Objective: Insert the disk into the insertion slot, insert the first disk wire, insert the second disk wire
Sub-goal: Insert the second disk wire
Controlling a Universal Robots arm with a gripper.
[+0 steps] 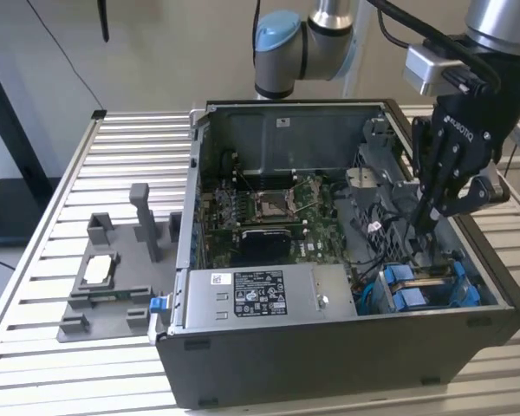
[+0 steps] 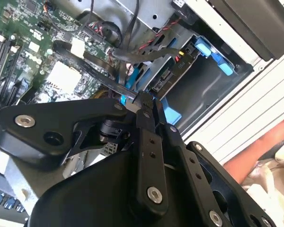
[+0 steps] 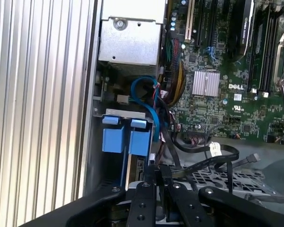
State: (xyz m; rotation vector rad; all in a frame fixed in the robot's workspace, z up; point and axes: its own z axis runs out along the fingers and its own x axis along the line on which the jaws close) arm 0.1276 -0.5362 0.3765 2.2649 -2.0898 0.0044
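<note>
Disk (image 3: 132, 142) sits in slot (image 3: 125, 113), right ahead of gripper (image 3: 160, 174) in first wrist view. Second wrist view: fingers (image 2: 146, 142) pinched on black wire (image 2: 97, 75). Exterior view: gripper (image 1: 426, 221) beside slot; we judge disk done, wiring unfinished.

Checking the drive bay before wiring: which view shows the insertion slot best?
The first wrist view: it looks straight onto the insertion slot and its blue tabs. The exterior view shows it below the gripper; in the second wrist view the gripper, shut on a black wire, covers part.
</note>
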